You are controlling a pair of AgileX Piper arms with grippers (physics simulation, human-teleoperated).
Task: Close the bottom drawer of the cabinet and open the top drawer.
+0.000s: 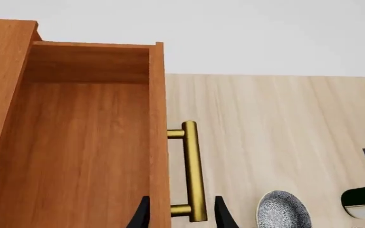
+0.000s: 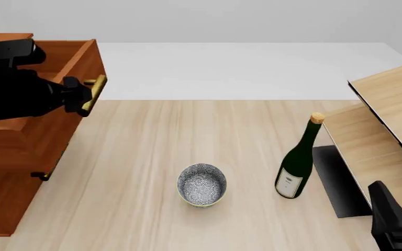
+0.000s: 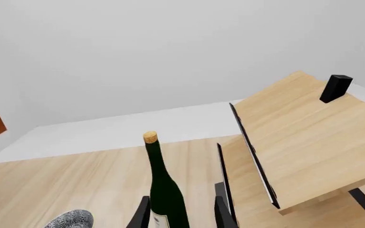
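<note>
1. The left tool (image 1: 181, 213) straddles the lower end of the brass handle (image 1: 194, 171) on the top drawer (image 1: 87, 142), one finger on each side of the bar; its tips are in view near the picture's bottom edge, but I cannot tell whether it clamps the bar or merely brackets it.
2. The top drawer looks like a stiff wooden box, fairly heavy, likely to slide straight on its runners; the rigid, smooth metal bar is the sensible hold, gripped square so it does not slip.
3. It is reddish-brown with visible grain, hollow and open-topped, already drawn out from the cabinet (image 2: 12, 172) at the tabletop's (image 2: 187, 130) left end.
4. The bottom drawer (image 2: 6, 204) appears flush with the cabinet front, its handle (image 2: 42, 175) just showing at the edge.
5. Further out stand a patterned bowl (image 2: 201, 184) and a green bottle (image 2: 298, 162), well apart from the cabinet; the right tool (image 2: 400, 212) hangs idle near pale furniture (image 2: 389, 104), narrowly parted around nothing.
</note>
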